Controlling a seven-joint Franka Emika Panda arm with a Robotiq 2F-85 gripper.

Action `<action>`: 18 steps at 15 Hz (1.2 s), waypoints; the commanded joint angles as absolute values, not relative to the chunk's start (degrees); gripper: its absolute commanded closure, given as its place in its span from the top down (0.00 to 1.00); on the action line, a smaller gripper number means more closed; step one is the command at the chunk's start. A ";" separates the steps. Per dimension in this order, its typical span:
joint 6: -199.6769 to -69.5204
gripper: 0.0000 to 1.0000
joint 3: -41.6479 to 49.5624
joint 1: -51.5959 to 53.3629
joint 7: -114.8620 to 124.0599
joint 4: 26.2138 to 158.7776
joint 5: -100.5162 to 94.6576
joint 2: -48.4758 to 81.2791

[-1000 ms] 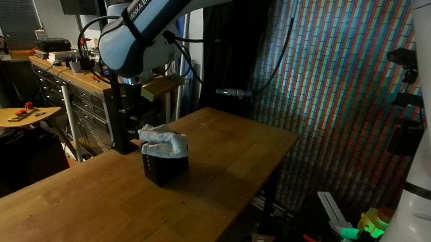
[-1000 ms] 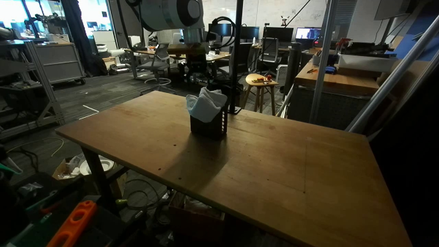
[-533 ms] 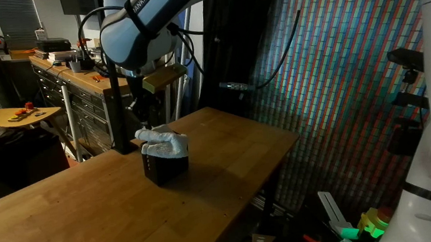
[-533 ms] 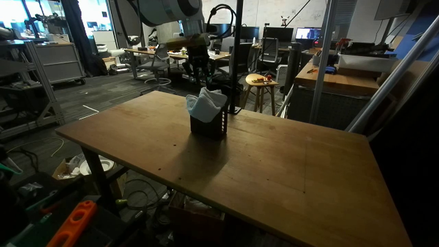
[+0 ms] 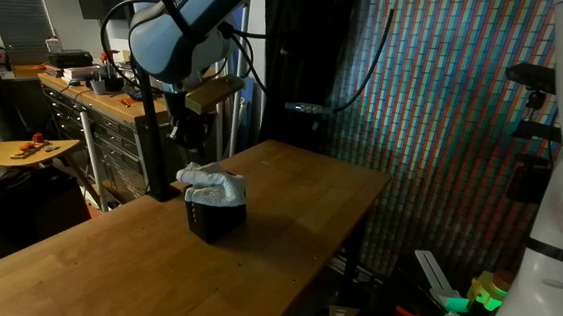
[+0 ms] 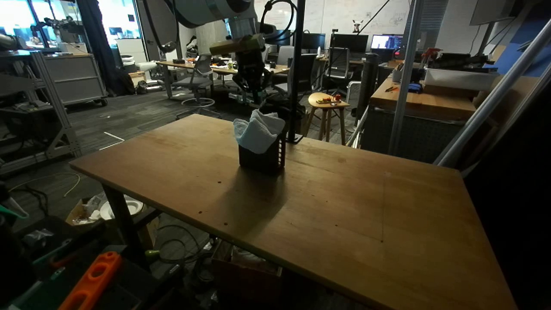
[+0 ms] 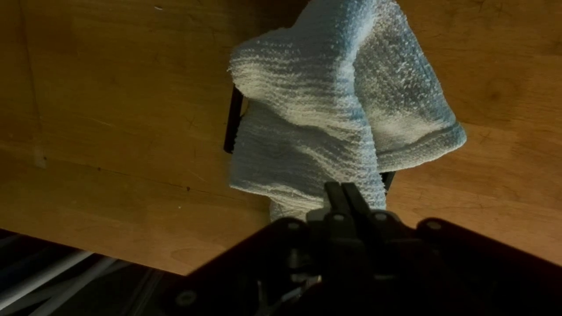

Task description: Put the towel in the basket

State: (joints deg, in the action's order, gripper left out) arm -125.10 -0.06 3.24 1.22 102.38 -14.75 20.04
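The light grey towel [image 7: 303, 114] lies bunched in folds over the top of the basket, with flaps hanging past the rim. It also shows in both exterior views [image 5: 216, 187] [image 6: 258, 131]. The dark basket [image 5: 217, 222] stands upright on the table; its side [image 6: 260, 162] shows below the towel, while its inside is covered. Only bits of its rim [image 7: 233, 118] peek out in the wrist view. My gripper [image 7: 340, 184] is shut, fingers together with nothing between them. In an exterior view the gripper [image 6: 257, 98] hangs above the towel, apart from it.
A black upright post [image 6: 297, 77] stands at the table edge close behind the basket. The wooden table [image 5: 115, 283] carries the basket. A drawer bench [image 5: 95, 102] and a small stool [image 5: 29, 150] stand beyond it.
My gripper's fingers have come together. The arm has shifted slightly to the right and risen a little in both exterior views. The towel and basket stay essentially where they were.
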 commanded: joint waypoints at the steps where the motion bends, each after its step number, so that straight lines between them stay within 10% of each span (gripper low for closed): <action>1: -124.61 0.08 0.07 3.34 0.50 101.31 -14.72 21.29; 18: -130.32 0.08 -1.17 -0.77 -7.17 102.42 -6.72 29.03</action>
